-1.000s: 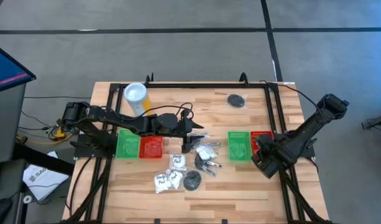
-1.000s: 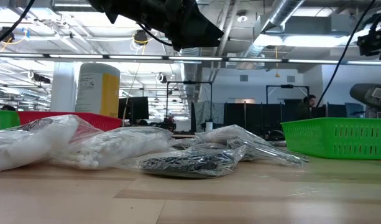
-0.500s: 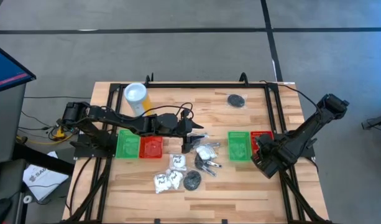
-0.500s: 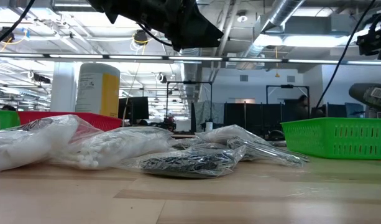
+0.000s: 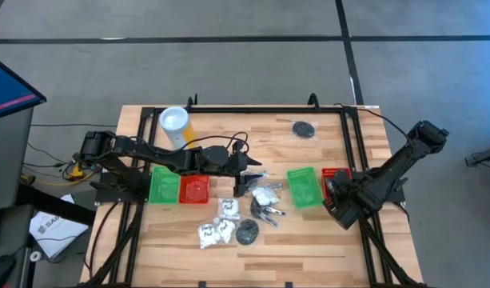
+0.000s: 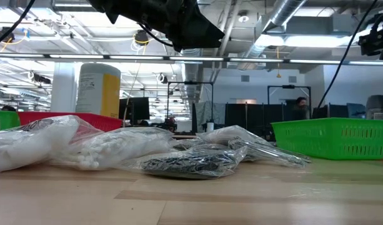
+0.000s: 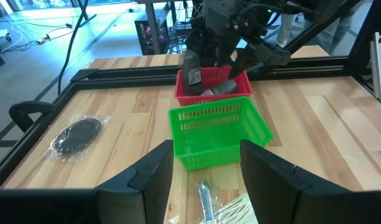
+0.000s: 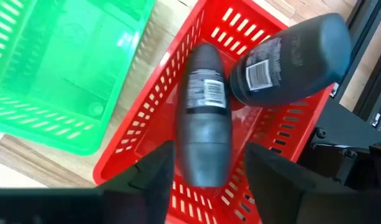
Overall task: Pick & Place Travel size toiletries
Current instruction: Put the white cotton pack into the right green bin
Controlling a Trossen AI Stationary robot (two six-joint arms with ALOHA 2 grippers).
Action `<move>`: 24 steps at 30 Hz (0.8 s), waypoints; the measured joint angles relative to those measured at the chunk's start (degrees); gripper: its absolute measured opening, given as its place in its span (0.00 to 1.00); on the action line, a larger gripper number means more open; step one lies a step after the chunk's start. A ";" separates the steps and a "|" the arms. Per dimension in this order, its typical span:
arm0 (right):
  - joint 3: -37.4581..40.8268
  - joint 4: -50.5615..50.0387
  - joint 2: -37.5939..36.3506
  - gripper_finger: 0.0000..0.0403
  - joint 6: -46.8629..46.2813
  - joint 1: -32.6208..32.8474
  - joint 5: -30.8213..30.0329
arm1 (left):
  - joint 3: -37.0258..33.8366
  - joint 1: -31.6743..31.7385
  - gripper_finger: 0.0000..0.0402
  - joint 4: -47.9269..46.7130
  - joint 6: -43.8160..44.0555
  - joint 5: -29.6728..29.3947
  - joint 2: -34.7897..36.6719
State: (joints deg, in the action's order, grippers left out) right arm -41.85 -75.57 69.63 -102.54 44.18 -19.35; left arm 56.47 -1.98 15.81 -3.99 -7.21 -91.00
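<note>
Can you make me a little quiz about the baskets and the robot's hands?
1. True or false: the green basket next to the red basket under the right gripper is empty.
2. How many dark bottles are in that red basket?
3. The fingers of the left gripper are: A) open with nothing between them, B) shut on a bottle, C) holding a basket.

Key: 1 true; 2 two; 3 A.
</note>
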 joint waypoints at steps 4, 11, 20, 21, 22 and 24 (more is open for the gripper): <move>-0.04 -0.03 -0.01 0.32 0.34 0.00 -0.03 | 0.00 0.00 0.44 -0.24 0.00 0.00 0.00; -1.13 -1.04 -0.01 0.25 1.09 0.00 -1.60 | 0.02 0.00 0.44 -3.13 0.72 0.19 0.00; -8.42 0.00 -0.01 0.24 10.17 -0.02 -16.75 | 0.04 -1.22 0.44 -10.84 1.87 4.07 0.00; -8.81 0.42 -0.01 0.24 11.59 -0.07 -18.27 | 0.04 -1.60 0.44 -11.37 1.53 4.10 -0.05; -9.03 0.95 -0.01 0.24 13.00 -0.19 -19.62 | 0.04 -2.04 0.44 -11.45 1.42 4.10 -0.21; -9.14 2.61 -0.01 0.24 15.72 -0.87 -21.37 | 0.04 -2.92 0.44 -11.58 0.49 4.10 -0.70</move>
State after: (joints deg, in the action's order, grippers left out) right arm -50.98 -72.96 69.63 -86.82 43.31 -40.73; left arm 56.51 -4.89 4.23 -3.49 -3.11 -91.70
